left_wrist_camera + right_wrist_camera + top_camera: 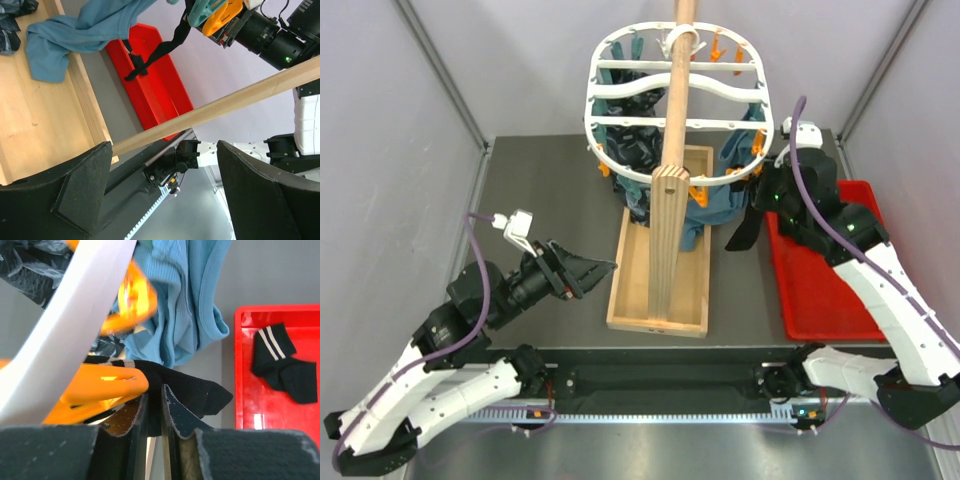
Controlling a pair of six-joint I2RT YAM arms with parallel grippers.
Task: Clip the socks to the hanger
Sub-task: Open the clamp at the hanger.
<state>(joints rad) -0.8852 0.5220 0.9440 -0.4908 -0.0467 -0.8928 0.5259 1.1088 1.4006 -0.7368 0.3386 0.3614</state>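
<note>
Socks are in two places. One black sock [200, 390] hangs by its top from the right gripper [155, 396], whose fingers are pressed together on the fabric, up at the right side of the hanger [620, 100] near the far right corner of the table [550, 190]. A second sock [282, 362], with two pale stripes at its cuff, lies folded in the red tray [820, 290] along the right edge.

The held sock's top sits just beside an orange clothespin [105, 385] under the white rim. Whether the pin already bites the fabric cannot be told. This looks like the clipping step for this sock. The next move probably calls for feeding the cuff between the pin's tips and confirming it holds before letting go.

A blue cloth [185, 315] already hangs from the hanger, close behind. The wooden pole [670, 170] that carries the hanger rises from its wooden base [625, 290] at the table's middle. The left gripper [600, 268] hovers toward the near left, fingers spread wide and empty.
</note>
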